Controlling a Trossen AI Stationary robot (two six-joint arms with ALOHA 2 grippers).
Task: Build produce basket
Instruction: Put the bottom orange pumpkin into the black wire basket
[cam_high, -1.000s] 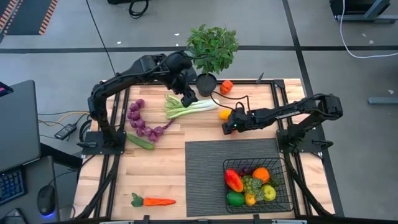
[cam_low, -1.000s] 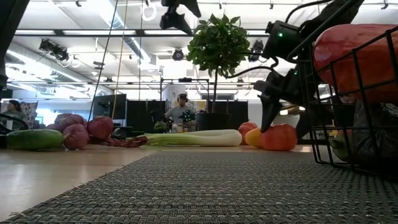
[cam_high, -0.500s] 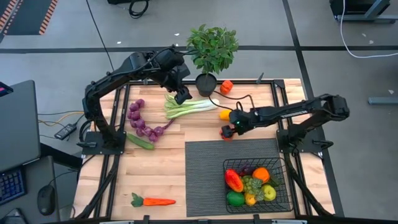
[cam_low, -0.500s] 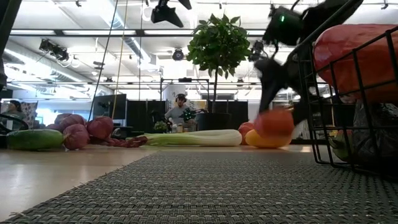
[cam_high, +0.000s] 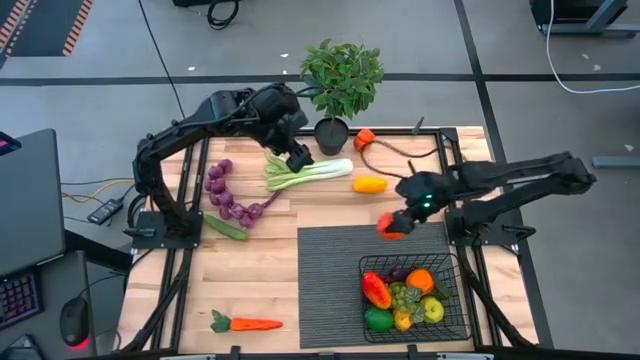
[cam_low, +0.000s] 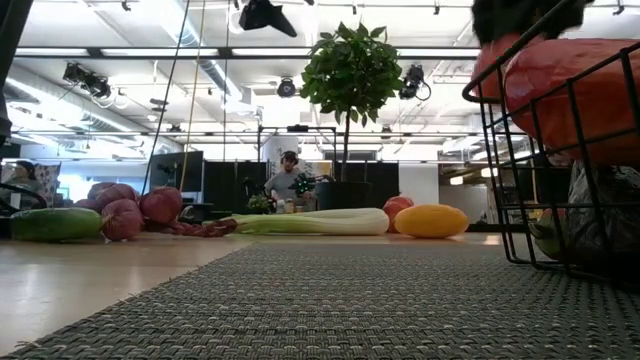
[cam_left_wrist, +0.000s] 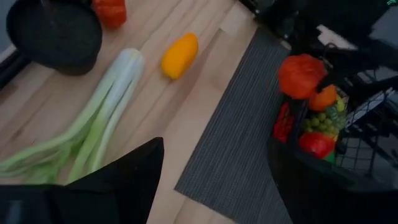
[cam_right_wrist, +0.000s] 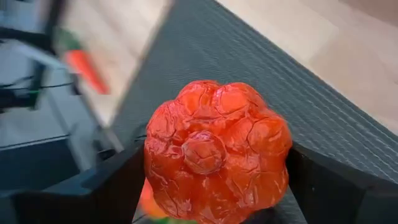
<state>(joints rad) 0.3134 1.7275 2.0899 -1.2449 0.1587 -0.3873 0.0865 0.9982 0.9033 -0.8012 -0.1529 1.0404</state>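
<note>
High view shows the right gripper carrying a red, lumpy pepper above the dark ribbed mat, its fingers clamped on either side of it, as the right wrist view confirms. My reading is that the transfer step is under way: the pepper is lifted and sits between its old spot on the wood and the basket, which rests at the mat's near right corner and already holds several pieces. The next move likely calls for travelling over the wire rim and letting go above a gap in the pile. The left gripper hovers over the leek, fingers spread and empty.

The wooden surface also carries a yellow pepper, red onions, cucumber, carrot and a potted plant. Beyond, the low view shows a lit workshop with a person seated far off.
</note>
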